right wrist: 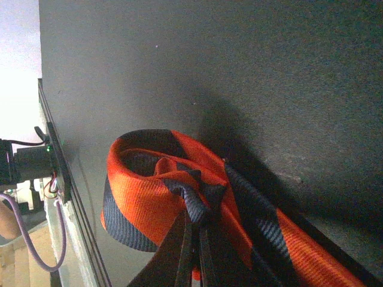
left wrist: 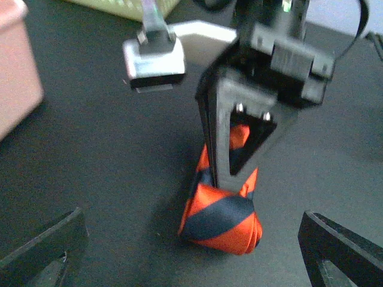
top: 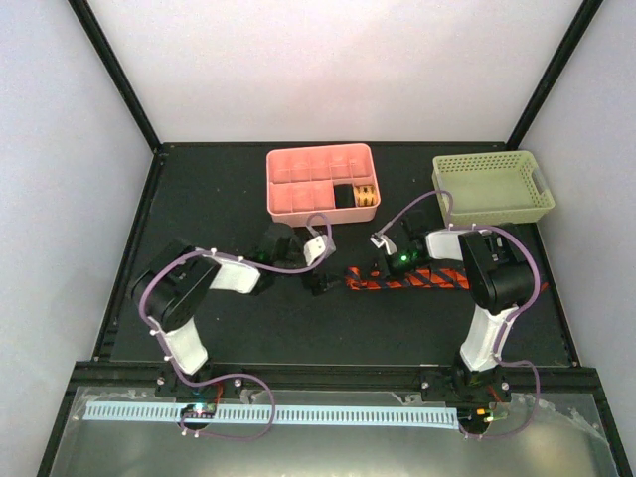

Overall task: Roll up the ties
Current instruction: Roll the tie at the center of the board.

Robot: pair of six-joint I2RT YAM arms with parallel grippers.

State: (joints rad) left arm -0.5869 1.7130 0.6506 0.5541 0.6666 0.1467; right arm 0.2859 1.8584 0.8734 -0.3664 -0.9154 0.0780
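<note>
The orange-red tie with navy stripes [top: 412,278] lies across the mat in the middle, its left end curled into a small loose roll [left wrist: 221,221]. My right gripper [right wrist: 196,224] is shut on a fold of the fabric at the top of that roll [right wrist: 149,185], and its black fingers [left wrist: 239,149] stand over the roll in the left wrist view. My left gripper [left wrist: 191,218] is open wide just left of the roll, one fingertip on each side, touching nothing. In the top view it sits at the tie's left end [top: 320,283].
A pink compartment tray [top: 298,156] stands at the back centre with a rolled tie [top: 366,196] in its right corner. A pale green basket [top: 492,189] is at the back right. The mat's front edge runs down the left side of the right wrist view.
</note>
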